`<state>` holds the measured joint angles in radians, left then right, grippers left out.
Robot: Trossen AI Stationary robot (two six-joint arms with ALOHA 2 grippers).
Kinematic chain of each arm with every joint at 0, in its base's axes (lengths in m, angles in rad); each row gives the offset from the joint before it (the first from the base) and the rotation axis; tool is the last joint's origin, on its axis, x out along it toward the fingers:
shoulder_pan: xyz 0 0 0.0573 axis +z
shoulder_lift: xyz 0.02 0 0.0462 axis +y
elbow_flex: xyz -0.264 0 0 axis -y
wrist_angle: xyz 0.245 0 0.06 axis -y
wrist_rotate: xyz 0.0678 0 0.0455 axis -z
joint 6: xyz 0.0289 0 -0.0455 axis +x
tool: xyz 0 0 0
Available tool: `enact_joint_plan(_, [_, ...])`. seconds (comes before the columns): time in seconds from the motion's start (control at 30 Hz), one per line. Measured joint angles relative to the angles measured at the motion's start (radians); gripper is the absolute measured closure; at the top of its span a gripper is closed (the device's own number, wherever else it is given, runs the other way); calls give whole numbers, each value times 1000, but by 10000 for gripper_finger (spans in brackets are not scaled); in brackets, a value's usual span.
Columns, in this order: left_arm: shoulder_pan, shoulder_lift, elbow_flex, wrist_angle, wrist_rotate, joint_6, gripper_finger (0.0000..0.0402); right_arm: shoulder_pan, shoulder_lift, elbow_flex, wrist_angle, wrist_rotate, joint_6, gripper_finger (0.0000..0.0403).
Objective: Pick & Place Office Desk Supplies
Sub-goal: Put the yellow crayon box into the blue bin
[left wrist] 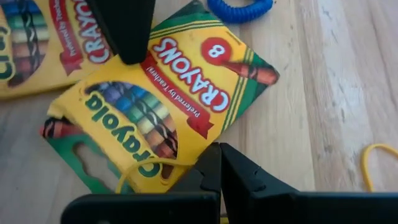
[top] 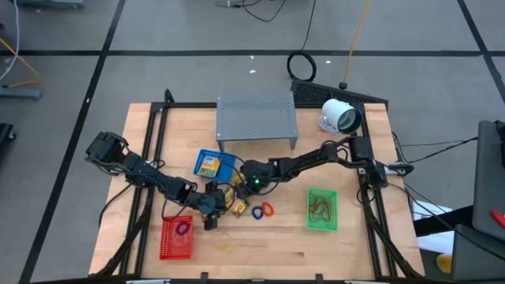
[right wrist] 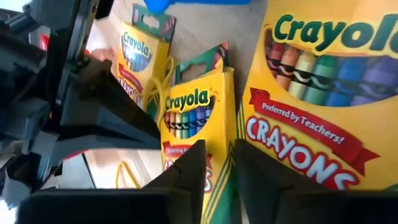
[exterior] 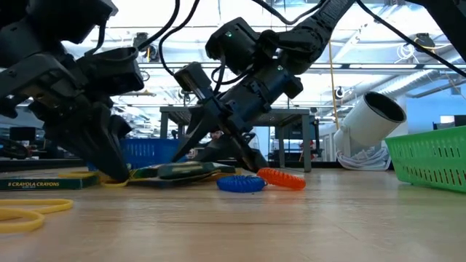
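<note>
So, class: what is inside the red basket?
Inside the red basket lies a purple rubber-band loop near one end; a pale loop seems to lie beside it. Nothing covers it, though anything small beneath the loops cannot be made out.

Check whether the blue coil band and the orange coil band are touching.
Cannot tell. In the low view the blue coil band overlaps the orange coil band, but that may be only line of sight; from above, they sit side by side with no plain gap.
</note>
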<state>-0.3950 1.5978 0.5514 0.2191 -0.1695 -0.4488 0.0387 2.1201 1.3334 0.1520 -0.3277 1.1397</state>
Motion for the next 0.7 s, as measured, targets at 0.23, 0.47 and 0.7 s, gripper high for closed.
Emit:
enact_joint_plan(0.23, [0, 0, 0, -23, 0, -8, 401, 5, 0, -2, 15, -40, -1, 396])
enact_joint_plan(0.47, [-1, -3, 0, -40, 15, -23, 396, 7, 0, -2, 29, -89, -22, 401])
enact_joint_plan(0.7, [1, -10, 0, -44, 59, -23, 389, 9, 0, 0, 30, -100, -72, 402])
